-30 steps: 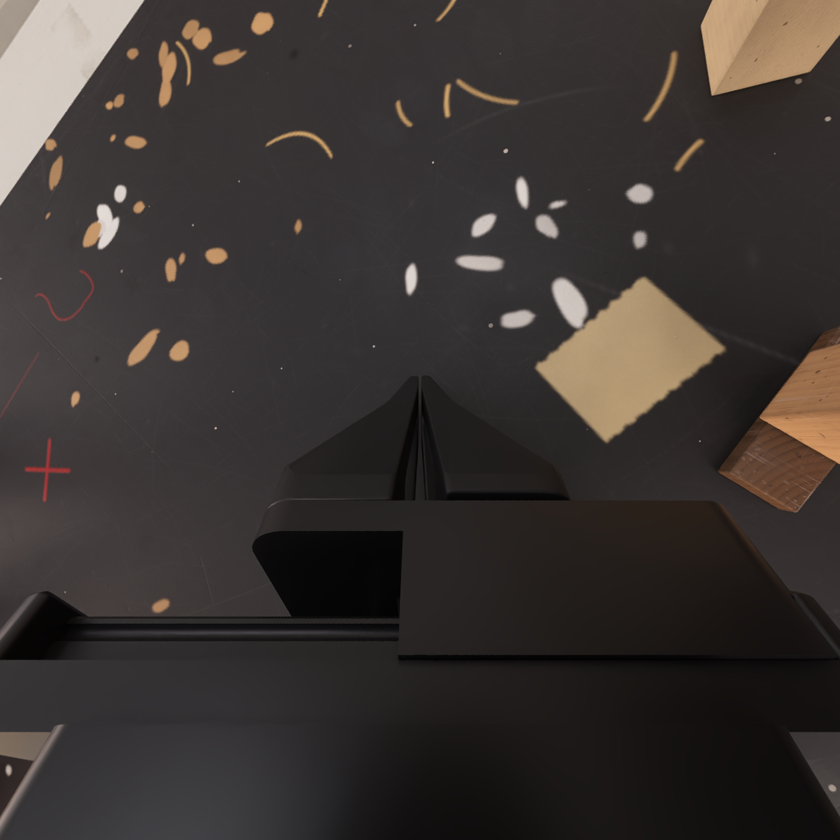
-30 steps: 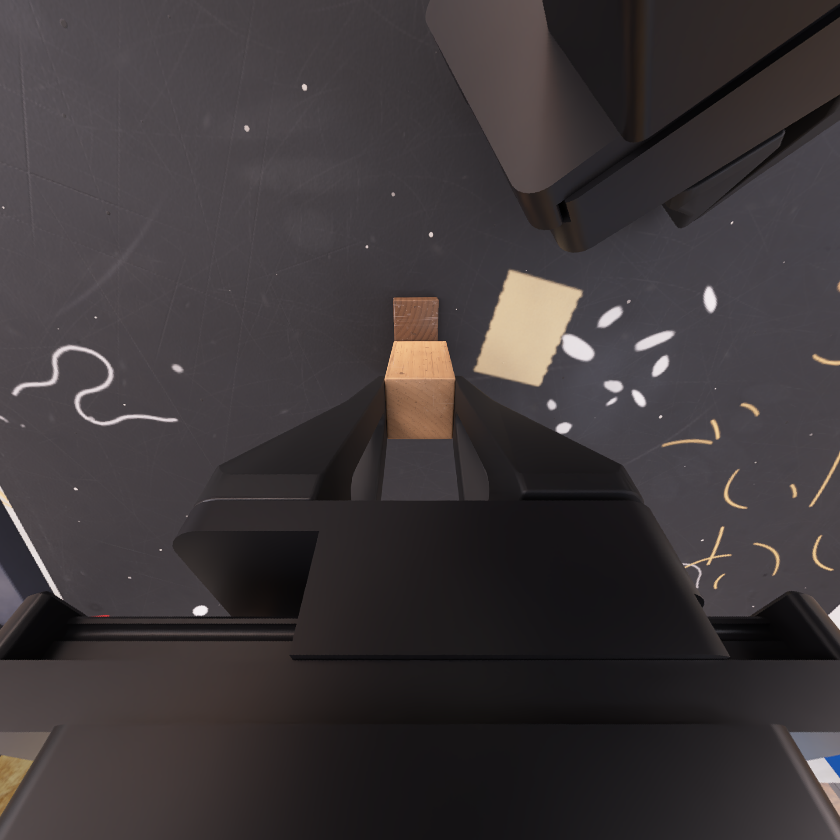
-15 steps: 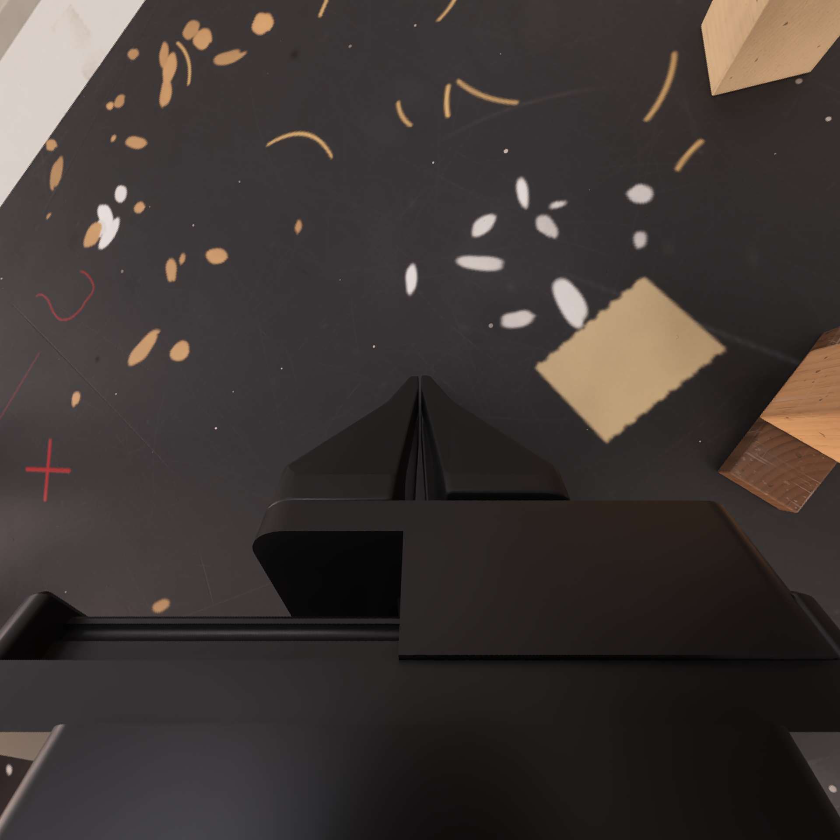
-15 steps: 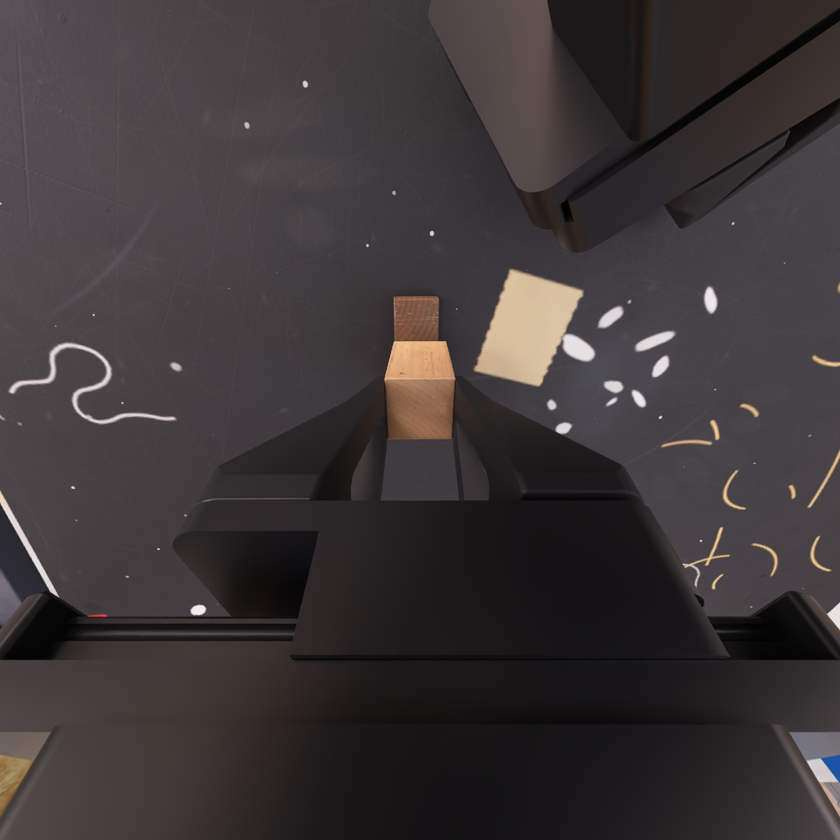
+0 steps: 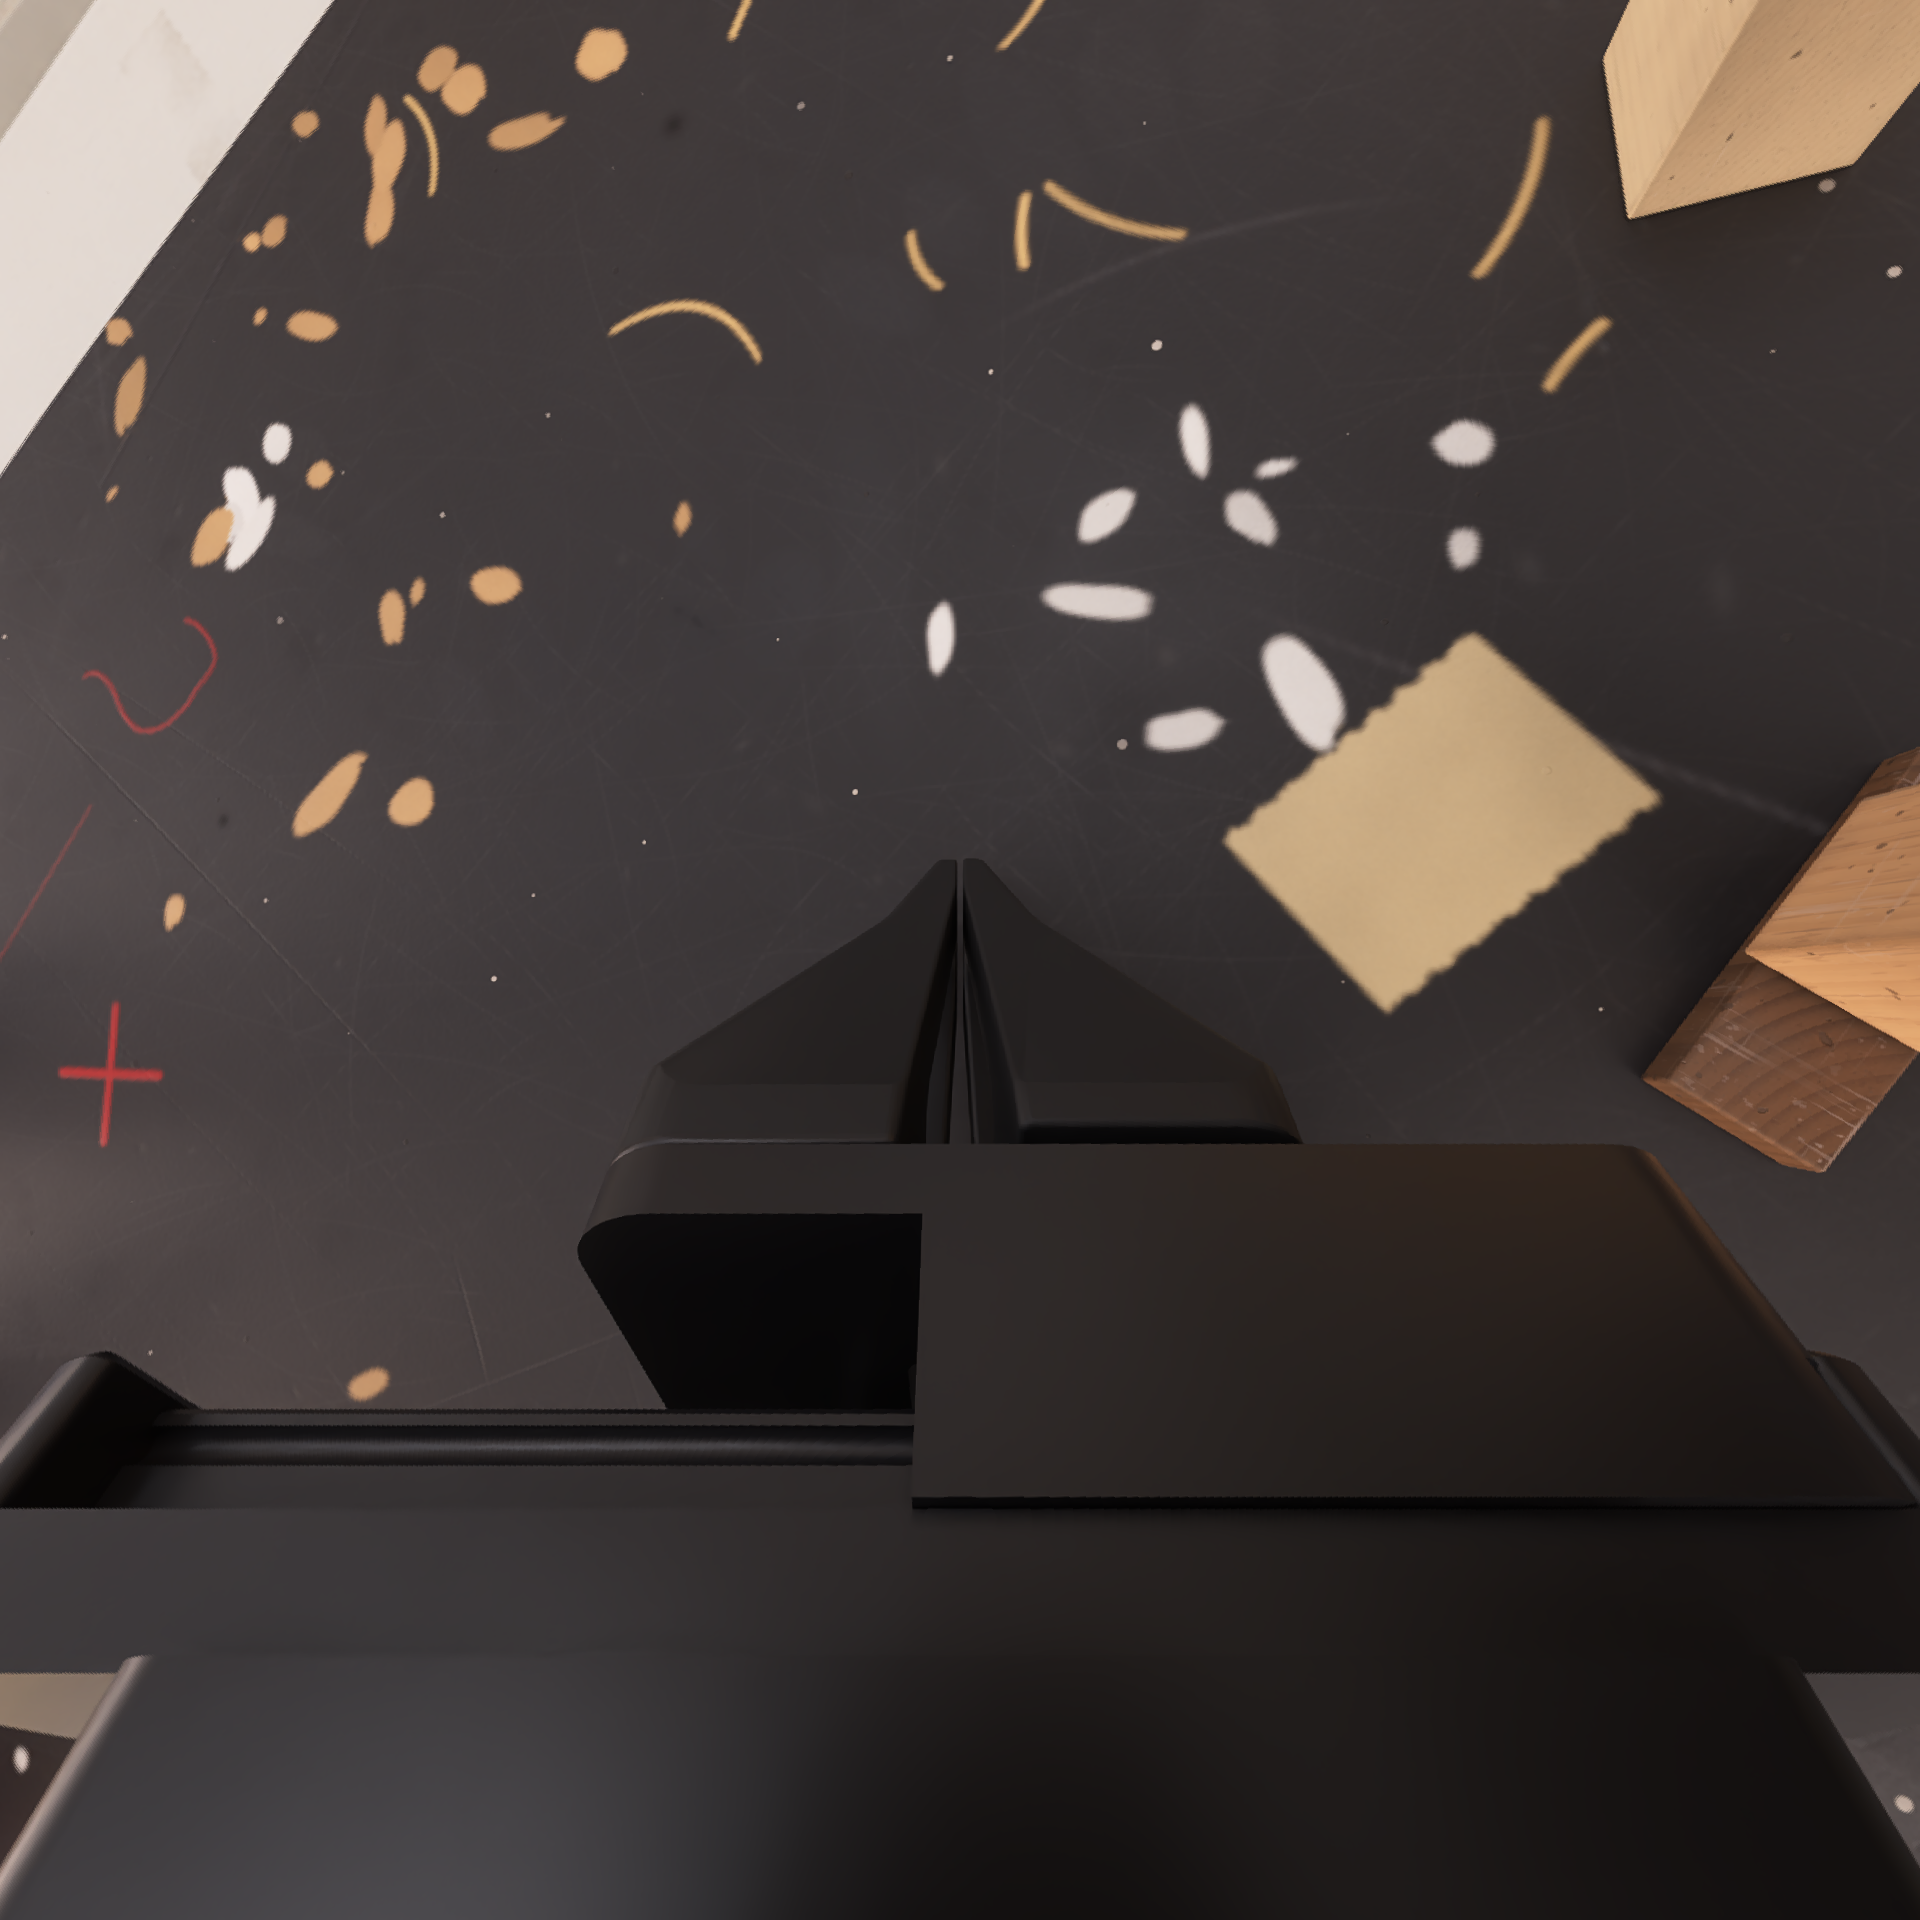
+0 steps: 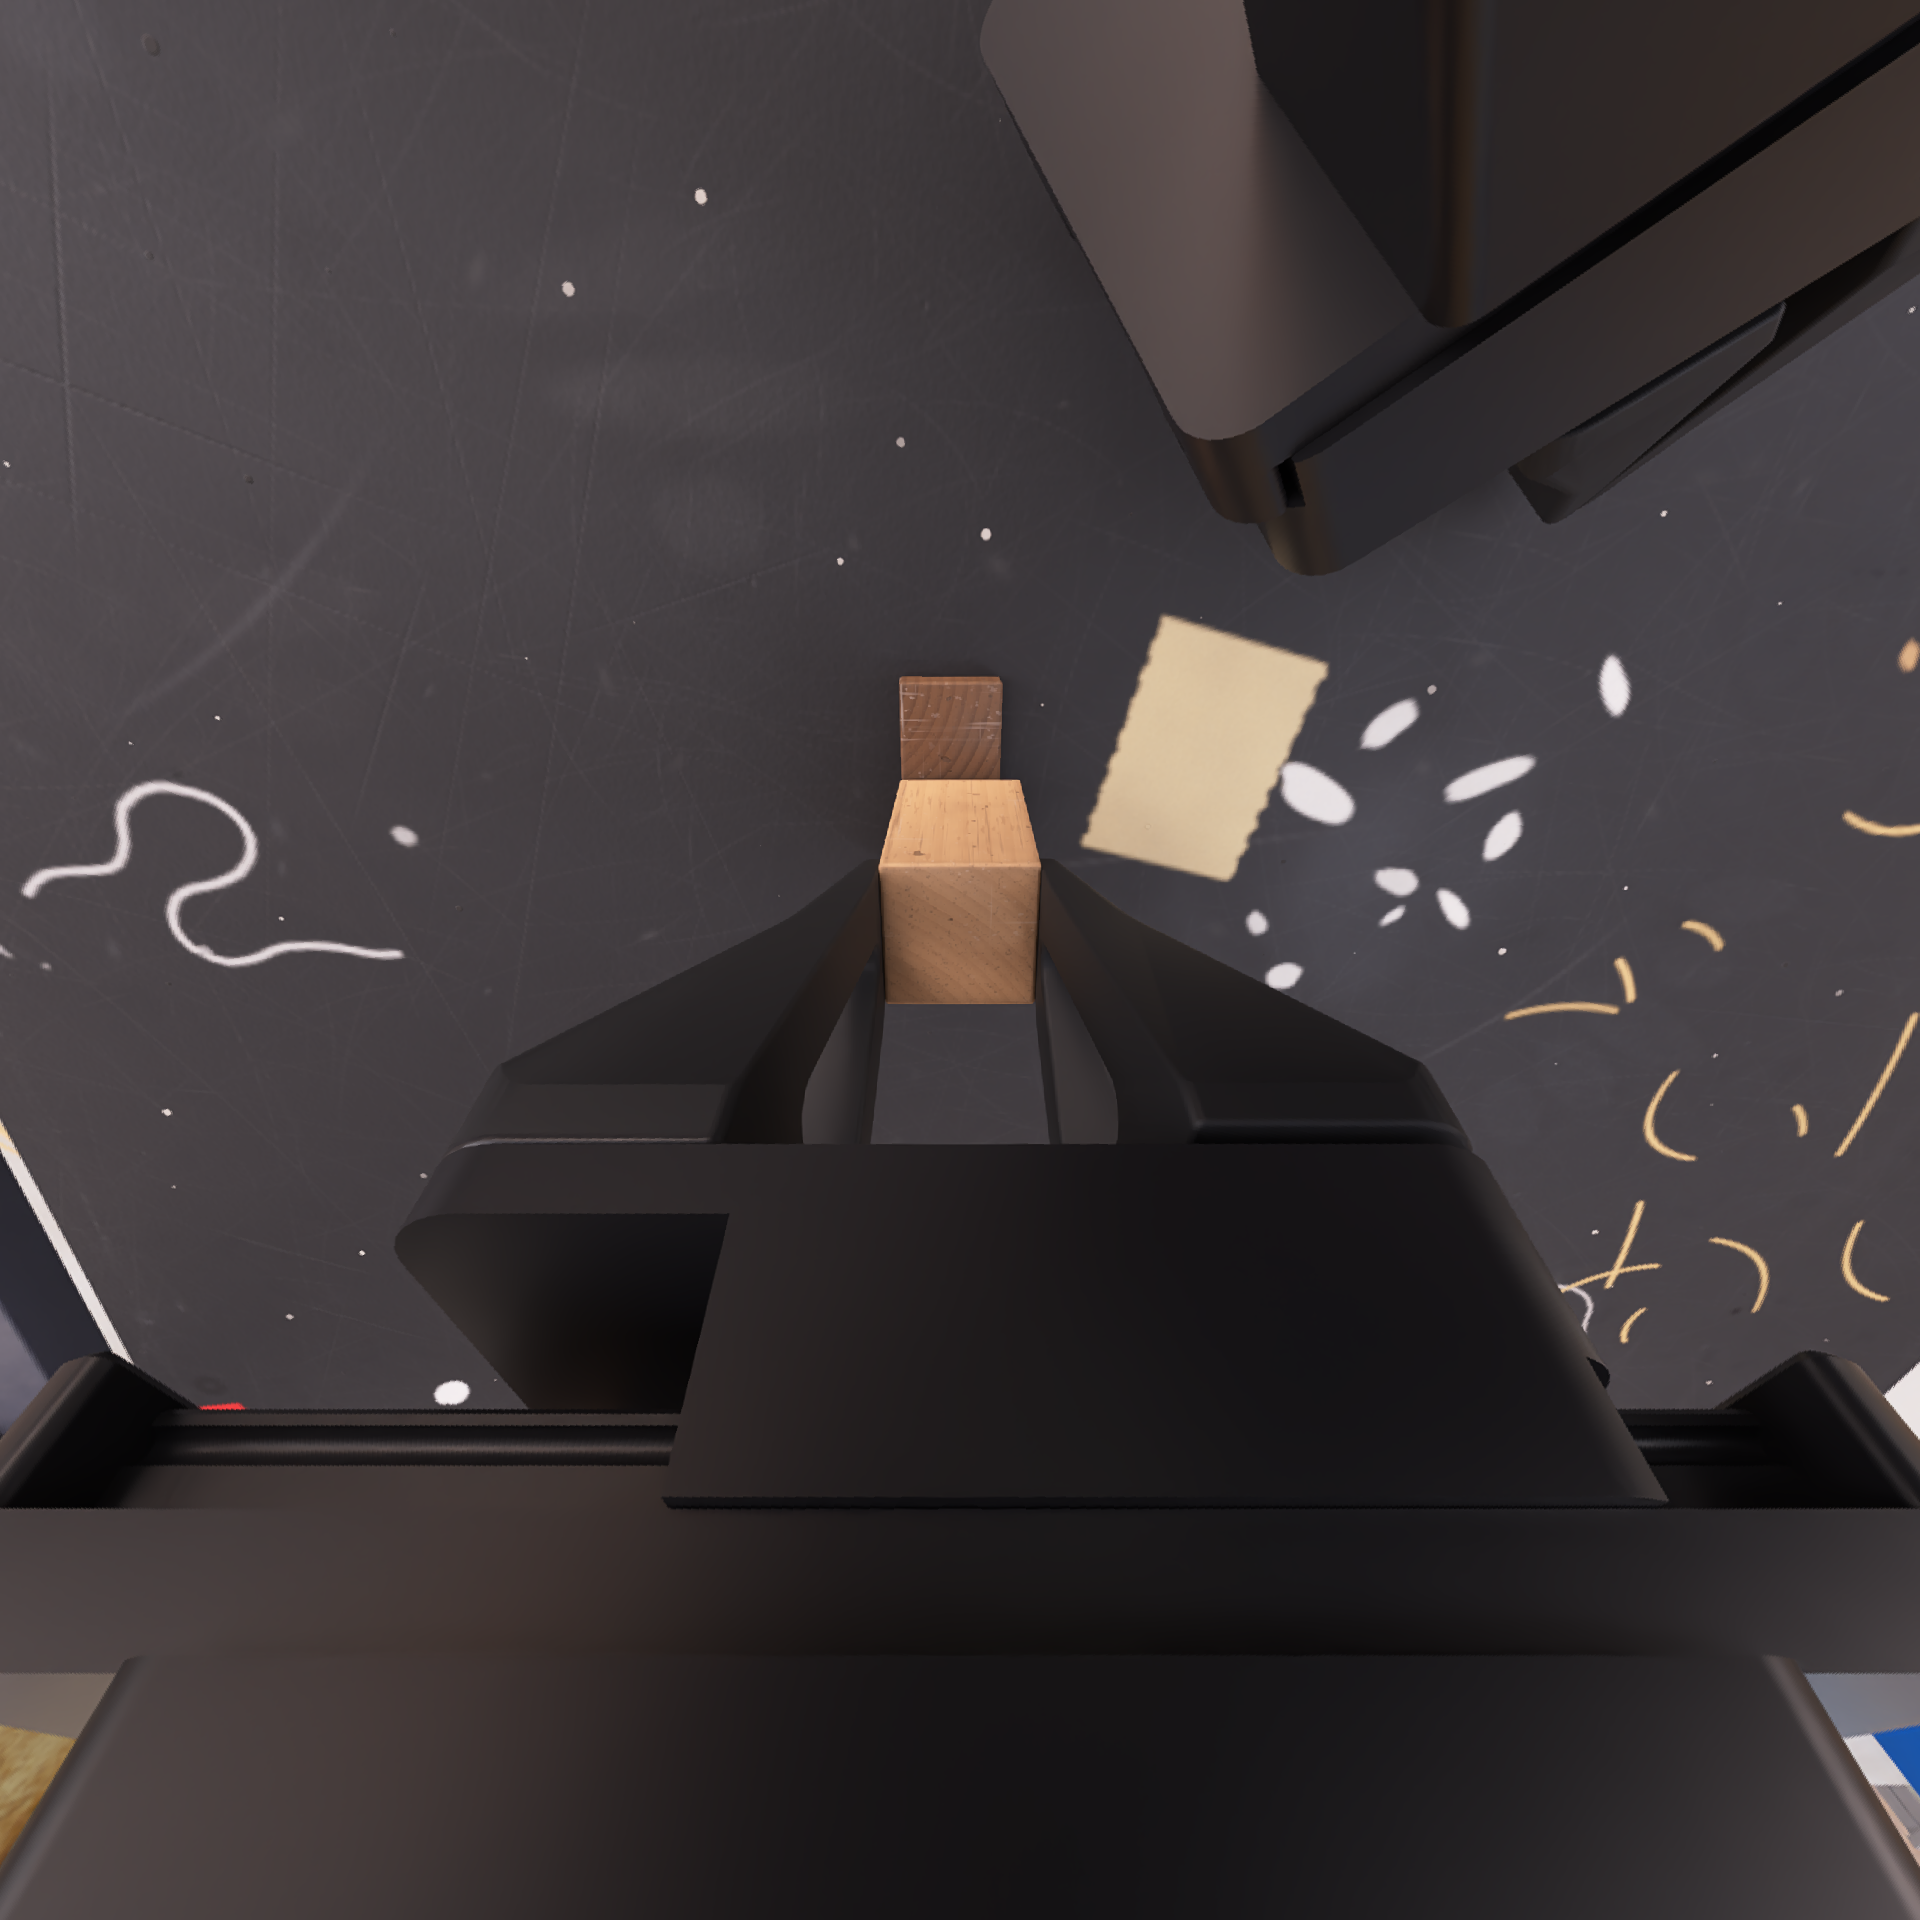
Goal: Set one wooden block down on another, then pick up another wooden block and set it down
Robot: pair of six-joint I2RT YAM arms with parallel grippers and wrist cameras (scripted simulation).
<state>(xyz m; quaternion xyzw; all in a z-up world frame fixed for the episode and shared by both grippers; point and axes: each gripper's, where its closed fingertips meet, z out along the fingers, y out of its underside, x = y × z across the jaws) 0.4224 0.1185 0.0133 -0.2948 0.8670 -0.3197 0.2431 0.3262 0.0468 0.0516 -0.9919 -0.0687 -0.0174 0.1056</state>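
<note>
- My right pincer (image 6: 958,914) is closed on a light wooden block (image 6: 958,894), one finger pressed against each of its side faces.
- Just beyond it a darker wooden block (image 6: 950,727) lies on the black tabletop (image 6: 520,520), right under the light one; I cannot tell whether they touch.
- My left pincer (image 5: 958,883) has its fingers pressed together with nothing between them, above bare tabletop.
- Off to its right sits a tan paper scrap (image 5: 1439,821) with wavy edges.
- Farther right, the two stacked blocks meet the frame edge.
- A third, pale wooden block (image 5: 1745,94) stands well apart at the far right corner.
</note>
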